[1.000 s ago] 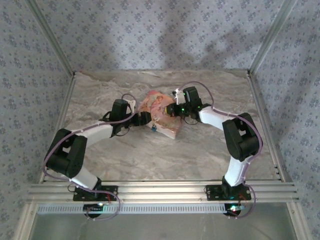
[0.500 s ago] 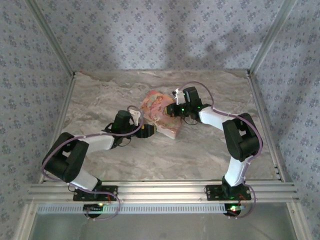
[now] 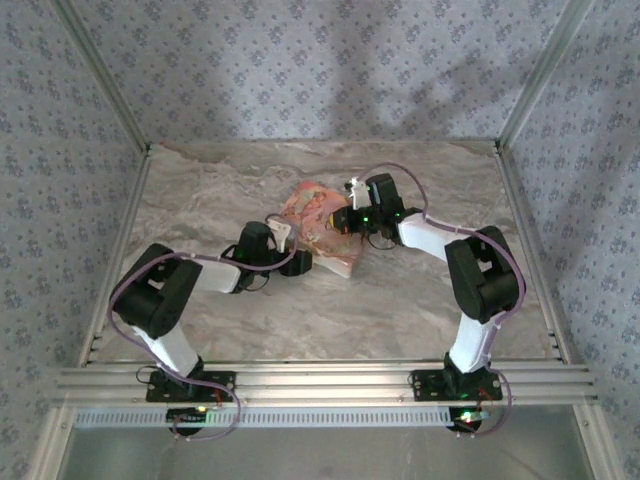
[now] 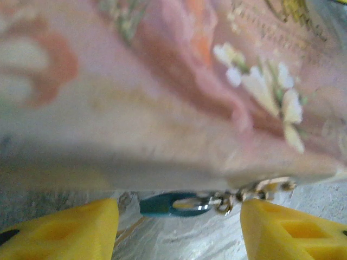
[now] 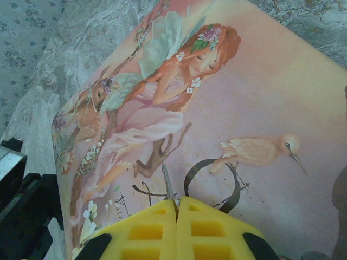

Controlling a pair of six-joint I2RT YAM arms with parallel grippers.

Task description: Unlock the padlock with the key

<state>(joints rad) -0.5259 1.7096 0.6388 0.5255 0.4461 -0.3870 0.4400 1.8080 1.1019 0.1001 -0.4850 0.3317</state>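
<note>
Standing before left pincer [image 4: 179,216], pink box [image 4: 162,119], right pincer [image 5: 177,202] pinching key [image 5: 167,181]

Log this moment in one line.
left claw open at pink box edge | teal padlock ahead | right claw shut on thin metal key

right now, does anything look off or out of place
Nothing spilled or damaged. The pink box sits askew to the table edges, and a teal padlock on a fine chain lies at its lower edge, between the open left fingers.
</note>
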